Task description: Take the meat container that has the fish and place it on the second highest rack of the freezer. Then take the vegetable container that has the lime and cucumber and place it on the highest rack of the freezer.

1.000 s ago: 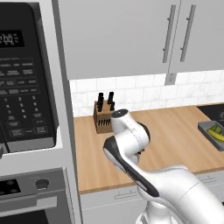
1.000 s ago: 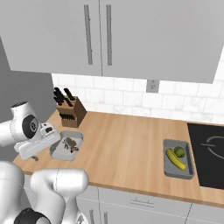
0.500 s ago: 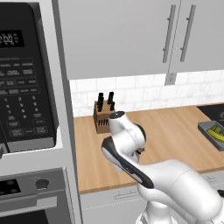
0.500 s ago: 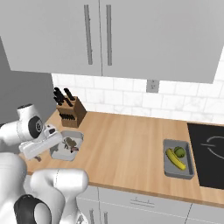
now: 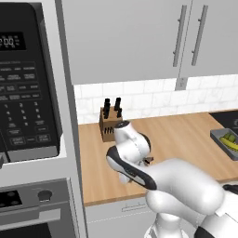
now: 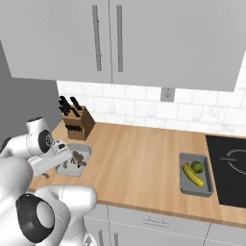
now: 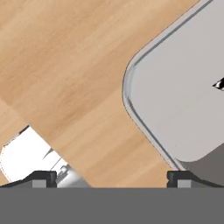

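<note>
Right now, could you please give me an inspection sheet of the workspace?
Surface: wooden counter, under wall cabinets.
Job's things: fish tray at the counter's left, below the arm; vegetable tray with lime and cucumber beside the cooktop.
Clutter: knife block against the wall.
Gripper: gripper open, above the fish tray's rim.
Cables: nothing seen.
Surroundings: microwave, oven, wall outlet.
</note>
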